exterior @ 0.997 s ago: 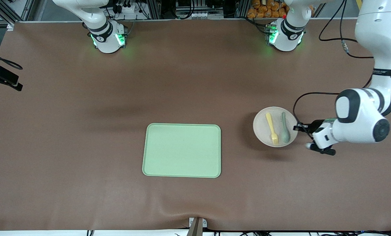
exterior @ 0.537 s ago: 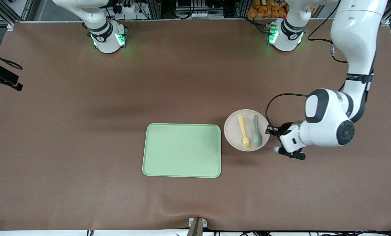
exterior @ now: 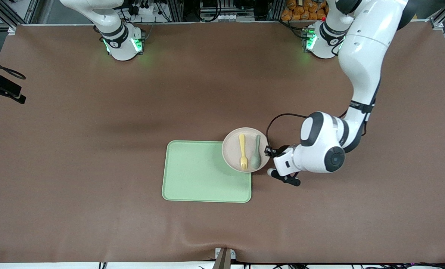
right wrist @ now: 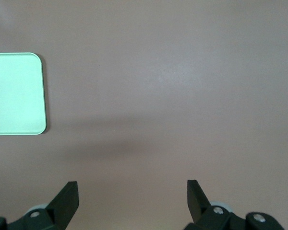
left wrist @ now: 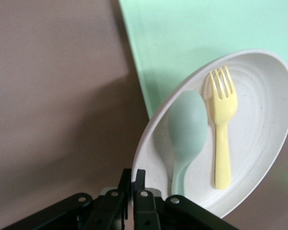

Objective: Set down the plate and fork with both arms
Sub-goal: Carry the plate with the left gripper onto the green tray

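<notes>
Over the tray's (exterior: 206,171) corner nearest your left arm's base, you are holding the plate (exterior: 232,151) up by its rim; your left tool (exterior: 270,152) is clamped tight on that rim at the side toward the left arm's end of the counter (exterior: 58,149); in the left wrist view the thin black fingers (left wrist: 133,184) are pinching the plate's (left wrist: 259,120) edge. On the plate the fork (exterior: 242,151) and a grey-green spoon (exterior: 256,152) are lying side by side, apart, with the tines and the spoon's bowl pointing toward the front camera; the fork is lying on the side toward the right arm's end of the counter. Part of the plate is hanging over the tray, part over the bare counter beside the tray's short edge. Your right arm is waiting, folded back at its base; its right tool (right wrist: 133,194) is hanging over bare counter with its fingers spread wide and nothing between them, and two tray (right wrist: 14,93) corners are showing in its wrist view.
</notes>
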Tool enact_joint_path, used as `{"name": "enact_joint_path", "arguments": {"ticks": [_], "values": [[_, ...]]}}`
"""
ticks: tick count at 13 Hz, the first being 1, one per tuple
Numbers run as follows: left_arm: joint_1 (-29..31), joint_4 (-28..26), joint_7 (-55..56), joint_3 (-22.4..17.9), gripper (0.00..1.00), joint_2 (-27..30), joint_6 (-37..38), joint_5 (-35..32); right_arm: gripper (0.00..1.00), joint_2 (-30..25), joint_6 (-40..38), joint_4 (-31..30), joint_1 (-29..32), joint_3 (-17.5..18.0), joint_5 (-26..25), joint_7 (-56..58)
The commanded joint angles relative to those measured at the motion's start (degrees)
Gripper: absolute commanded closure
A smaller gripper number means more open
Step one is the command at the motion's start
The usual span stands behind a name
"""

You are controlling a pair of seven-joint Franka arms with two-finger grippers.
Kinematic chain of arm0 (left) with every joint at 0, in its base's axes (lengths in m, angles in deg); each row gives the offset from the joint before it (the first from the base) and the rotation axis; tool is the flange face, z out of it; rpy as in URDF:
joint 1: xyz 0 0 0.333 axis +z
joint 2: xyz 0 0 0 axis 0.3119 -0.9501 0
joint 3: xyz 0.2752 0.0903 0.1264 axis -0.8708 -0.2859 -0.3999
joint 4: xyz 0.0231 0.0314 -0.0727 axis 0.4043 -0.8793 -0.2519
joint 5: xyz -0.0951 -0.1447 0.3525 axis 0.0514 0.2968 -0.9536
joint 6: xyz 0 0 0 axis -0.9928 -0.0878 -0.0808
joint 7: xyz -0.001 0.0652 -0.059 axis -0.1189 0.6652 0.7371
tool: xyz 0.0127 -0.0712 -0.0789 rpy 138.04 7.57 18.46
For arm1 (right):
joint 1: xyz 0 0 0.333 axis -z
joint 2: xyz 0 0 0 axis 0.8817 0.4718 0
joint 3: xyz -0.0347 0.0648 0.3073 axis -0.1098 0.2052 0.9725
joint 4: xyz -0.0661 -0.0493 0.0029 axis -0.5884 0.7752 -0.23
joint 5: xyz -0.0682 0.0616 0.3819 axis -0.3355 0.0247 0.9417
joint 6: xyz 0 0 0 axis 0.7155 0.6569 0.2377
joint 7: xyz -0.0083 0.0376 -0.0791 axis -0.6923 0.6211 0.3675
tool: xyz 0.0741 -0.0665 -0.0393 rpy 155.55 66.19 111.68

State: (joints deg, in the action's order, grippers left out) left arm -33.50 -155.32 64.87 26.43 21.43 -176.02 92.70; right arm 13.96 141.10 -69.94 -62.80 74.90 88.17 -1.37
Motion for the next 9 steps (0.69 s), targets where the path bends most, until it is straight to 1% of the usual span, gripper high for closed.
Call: {"name": "enact_joint_path", "arguments": {"ticks": [1, 3, 5, 9], "values": [[-1.63, 6.32, -1.67, -0.45, 1.0, -3.68, 0.16, 1.06, 0.0, 0.03, -0.33, 0.26, 1.66, 1.11, 0.62, 0.42], [-2.43, 6.69, -4.3, -0.72, 1.0, -4.57, -3.07, 1.06, 0.0, 0.03, -0.33, 0.26, 1.57, 1.11, 0.71, 0.33], [-3.3, 7.3, -4.05, -0.63, 1.0, -5.88, -7.56, 1.06, 0.0, 0.29, -0.24, 0.26, 1.57, 1.11, 0.62, 0.51], [-4.1, 7.39, -2.3, -0.46, 1.0, -7.38, -11.79, 1.15, 0.0, 0.29, -0.15, 0.26, 1.57, 1.11, 0.62, 0.51]]}}
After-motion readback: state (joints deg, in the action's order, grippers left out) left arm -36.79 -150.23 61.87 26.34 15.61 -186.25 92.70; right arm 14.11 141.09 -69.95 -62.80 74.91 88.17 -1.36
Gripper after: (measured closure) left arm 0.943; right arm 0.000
